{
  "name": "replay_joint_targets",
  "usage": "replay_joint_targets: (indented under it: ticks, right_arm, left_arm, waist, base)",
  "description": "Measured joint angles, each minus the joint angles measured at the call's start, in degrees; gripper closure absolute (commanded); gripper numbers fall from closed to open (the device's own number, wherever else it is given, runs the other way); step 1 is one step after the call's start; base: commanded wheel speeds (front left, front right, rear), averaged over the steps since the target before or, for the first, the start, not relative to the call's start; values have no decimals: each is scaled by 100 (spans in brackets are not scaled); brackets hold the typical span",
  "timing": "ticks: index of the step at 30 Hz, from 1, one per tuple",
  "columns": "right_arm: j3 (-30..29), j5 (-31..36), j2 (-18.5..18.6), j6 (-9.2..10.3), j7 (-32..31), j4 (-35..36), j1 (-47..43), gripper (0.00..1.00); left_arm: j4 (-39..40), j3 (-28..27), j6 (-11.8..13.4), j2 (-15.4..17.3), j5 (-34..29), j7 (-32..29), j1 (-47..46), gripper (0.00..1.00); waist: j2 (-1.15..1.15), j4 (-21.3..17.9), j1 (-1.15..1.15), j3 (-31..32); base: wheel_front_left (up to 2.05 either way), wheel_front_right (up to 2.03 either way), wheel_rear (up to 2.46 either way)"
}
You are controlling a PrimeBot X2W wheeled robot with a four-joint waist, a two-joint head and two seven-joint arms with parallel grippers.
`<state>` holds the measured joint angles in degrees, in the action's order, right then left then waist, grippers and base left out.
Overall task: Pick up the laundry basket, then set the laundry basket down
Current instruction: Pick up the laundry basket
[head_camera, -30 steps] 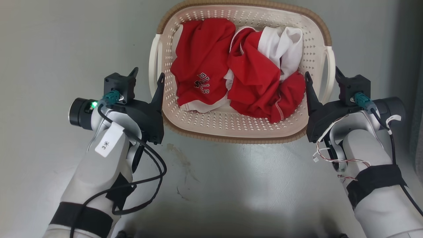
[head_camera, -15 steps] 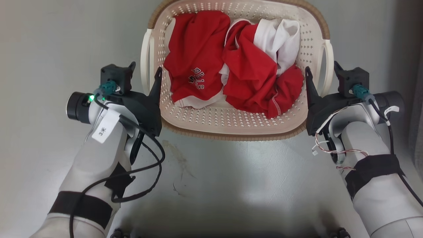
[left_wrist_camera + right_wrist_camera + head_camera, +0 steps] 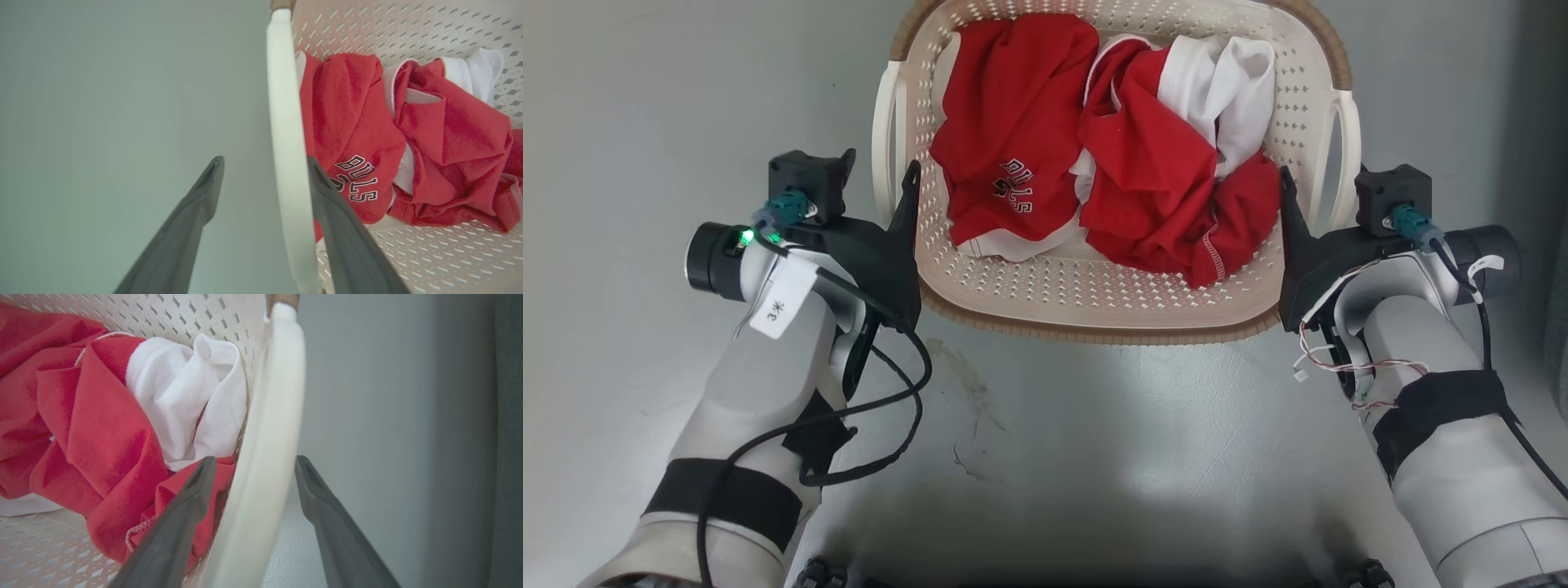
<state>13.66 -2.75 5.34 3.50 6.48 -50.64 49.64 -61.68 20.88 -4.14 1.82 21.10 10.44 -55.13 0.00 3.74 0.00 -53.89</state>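
Between the spread fingers [image 3: 337, 220] of your left gripper [image 3: 265, 173], the left handle [image 3: 286, 143] ran toward twelve o'clock in the left wrist view, close against the inner finger and apart from the outer one, so nothing was clamped. Your right gripper [image 3: 255, 463] was likewise released, with the right handle [image 3: 265, 437] passing between its fingers and a gap on each side. Further out, in the head view, the laundry basket [image 3: 1094, 322] appeared to rest on the grey floor [image 3: 1054, 457] at twelve o'clock from the robot. The left gripper was at its nine o'clock side and the right at its three o'clock side, and red garments [image 3: 1013, 106] and a white garment [image 3: 1237, 82] were heaped inside. You were, I judge, at the grasp stage of the pick-up, with both handles straddled and neither gripped. The next move called for closing both grippers on the handles together, then raising the arms evenly so the load would not tip.
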Motion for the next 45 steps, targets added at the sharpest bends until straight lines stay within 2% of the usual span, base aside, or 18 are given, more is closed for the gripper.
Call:
replay_joint_targets:
  ticks: [1, 4, 19, 35, 45]
  right_arm:
    - [1, -21, -2, -1, 14, -32, 24, 100]
    - [15, -90, -100, -79, 27, -105, 53, 100]
    - [27, -146, -197, -47, 70, -766, 204, 100]
    - [40, -247, -257, -113, -96, -1402, 395, 100]
    - [55, -438, -309, -249, -363, -1861, 410, 100]
  left_arm:
    - [-15, 34, -25, 0, -3, 33, 0, 100]
    - [-89, 157, -152, -63, -10, 34, -3, 100]
    - [-523, 232, -196, -156, 53, 62, -66, 100]
    - [-711, 504, -249, -174, 389, -285, -45, 100]
    - [-846, 630, -292, -192, 610, -601, 159, 100]
  waist:
    - [0, 4, 0, -7]
    - [-1, 16, 0, -24]
    - [-1, 43, 0, 212]
    - [-1, 5, 0, 767]
    - [-1, -11, 0, 1190]
  base:
    - [0, 0, 0]
    - [0, 0, 0]
    - [0, 0, 0]
    - [0, 0, 0]
    - [0, 0, 0]
